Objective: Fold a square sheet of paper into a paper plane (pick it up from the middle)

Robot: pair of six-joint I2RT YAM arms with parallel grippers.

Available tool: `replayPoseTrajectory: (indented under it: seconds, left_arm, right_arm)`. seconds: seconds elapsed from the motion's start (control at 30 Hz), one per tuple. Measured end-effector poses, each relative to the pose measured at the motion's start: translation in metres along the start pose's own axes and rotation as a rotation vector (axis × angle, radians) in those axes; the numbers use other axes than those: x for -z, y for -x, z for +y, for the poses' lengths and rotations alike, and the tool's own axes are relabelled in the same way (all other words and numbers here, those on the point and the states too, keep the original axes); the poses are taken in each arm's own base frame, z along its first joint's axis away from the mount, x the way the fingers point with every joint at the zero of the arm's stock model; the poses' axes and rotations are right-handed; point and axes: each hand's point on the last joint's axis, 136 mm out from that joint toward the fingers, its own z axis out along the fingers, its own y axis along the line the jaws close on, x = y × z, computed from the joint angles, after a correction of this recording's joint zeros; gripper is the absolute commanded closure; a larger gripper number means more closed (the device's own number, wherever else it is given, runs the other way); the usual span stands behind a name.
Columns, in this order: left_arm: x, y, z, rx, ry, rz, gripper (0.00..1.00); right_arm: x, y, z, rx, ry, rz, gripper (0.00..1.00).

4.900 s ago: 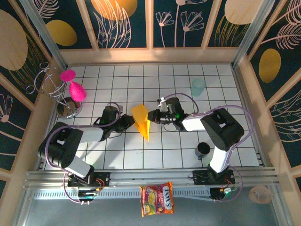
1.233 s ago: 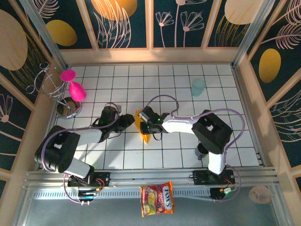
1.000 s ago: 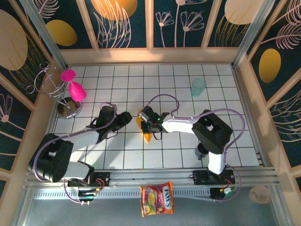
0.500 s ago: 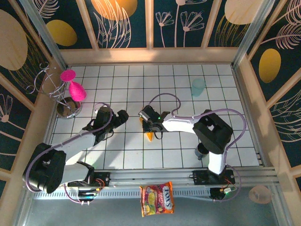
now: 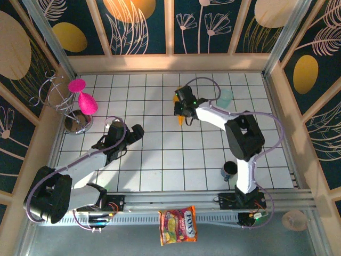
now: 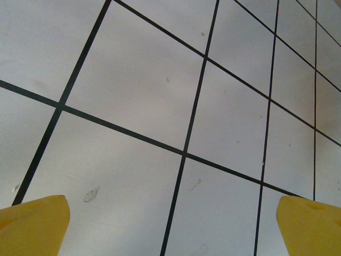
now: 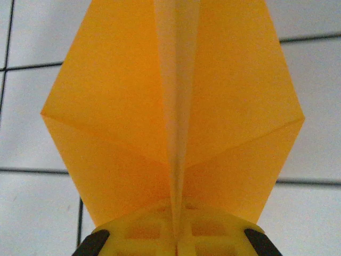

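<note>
The paper plane (image 7: 122, 106) is orange-yellow, folded with a centre crease and wings spreading to both sides. My right gripper (image 7: 176, 237) is shut on its keel fold from above. In the top view the right gripper (image 5: 183, 110) is over the tiles at the back middle, and orange parts of the plane (image 5: 182, 120) show both behind and in front of it. My left gripper (image 5: 136, 133) sits low over the left-middle tiles, well apart from the plane. Its yellow fingertips (image 6: 34, 224) stand wide apart, open over bare tile.
A wire rack with pink pieces (image 5: 81, 100) stands at the left edge. A pale teal cup (image 5: 224, 98) is at the back right, close to the right arm. A dark cup (image 5: 230, 169) is at the front right. A printed snack packet (image 5: 178, 225) lies beyond the table's front rail.
The right gripper has carried the plane from the table's middle toward the back. The left gripper has let go and drawn back to the left.
</note>
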Motion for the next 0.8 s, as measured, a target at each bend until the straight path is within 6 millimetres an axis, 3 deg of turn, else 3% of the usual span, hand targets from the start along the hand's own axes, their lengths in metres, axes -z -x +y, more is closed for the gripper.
replayPoseTrajectory:
  seconds: [0.1, 0.3, 0.63, 0.8]
  left_arm:
    - [0.0, 0.0, 0.0, -0.001, 0.0, 0.001, 0.01]
    - [-0.002, -0.003, 0.001, -0.005, 0.003, 0.015, 0.01]
    - [-0.009, -0.011, 0.007, -0.011, 0.026, 0.047, 0.01]
    - [-0.009, -0.011, 0.007, -0.011, 0.025, 0.047, 0.01]
  right_arm:
    - [-0.017, 0.008, -0.004, 0.038, -0.02, 0.016, 0.92]
    - [-0.042, 0.001, -0.012, 0.095, -0.048, 0.096, 0.91]
    - [-0.052, -0.015, -0.029, 0.124, -0.117, 0.157, 0.74]
    - [-0.052, -0.014, -0.031, 0.117, -0.129, 0.153, 0.7]
